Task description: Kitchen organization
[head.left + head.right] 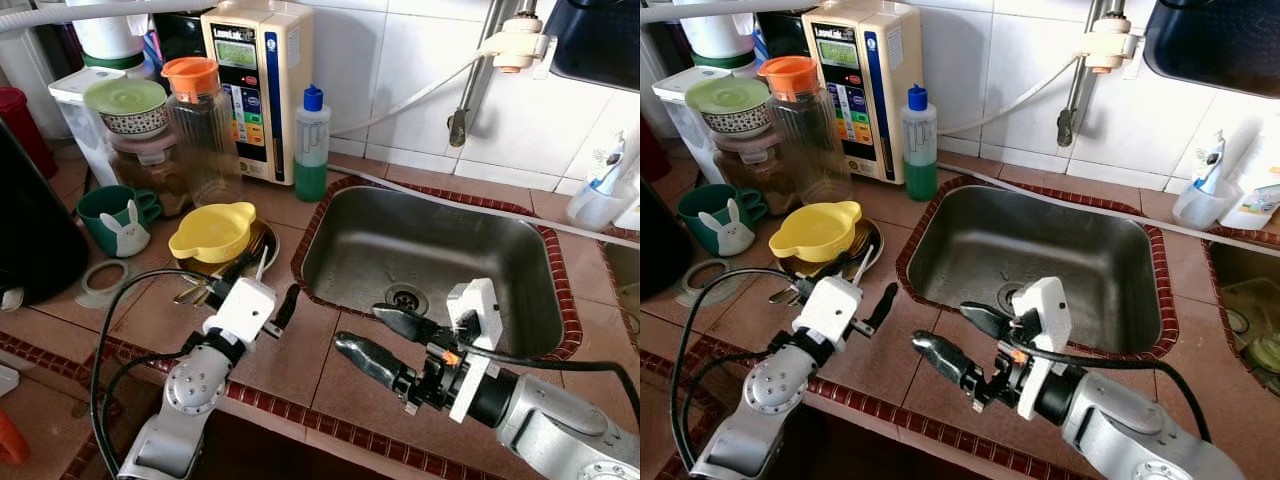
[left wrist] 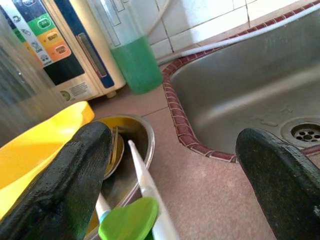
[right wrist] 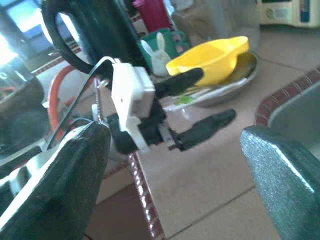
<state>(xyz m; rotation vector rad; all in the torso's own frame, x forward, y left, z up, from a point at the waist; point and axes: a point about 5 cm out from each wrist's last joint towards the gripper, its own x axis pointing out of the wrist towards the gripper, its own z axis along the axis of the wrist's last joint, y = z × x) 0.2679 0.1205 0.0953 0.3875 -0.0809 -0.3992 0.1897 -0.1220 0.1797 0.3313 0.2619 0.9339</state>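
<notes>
Left tool (image 1: 262, 284), fingers apart, beside yellow bowl (image 1: 212, 231).

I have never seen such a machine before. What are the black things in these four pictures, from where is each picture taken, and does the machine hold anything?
This is a humanoid robot at a kitchen counter. The two wide pictures come from cameras on its head, looking down. The other two come from cameras on its wrists, so the big black shapes there are its own fingers. The left gripper is open beside a metal plate with a yellow bowl and cutlery. The right gripper is open over the counter at the front edge of the empty steel sink. Neither holds anything. Behind stand a green soap bottle, a glass jar with an orange lid and a green bunny mug.
</notes>
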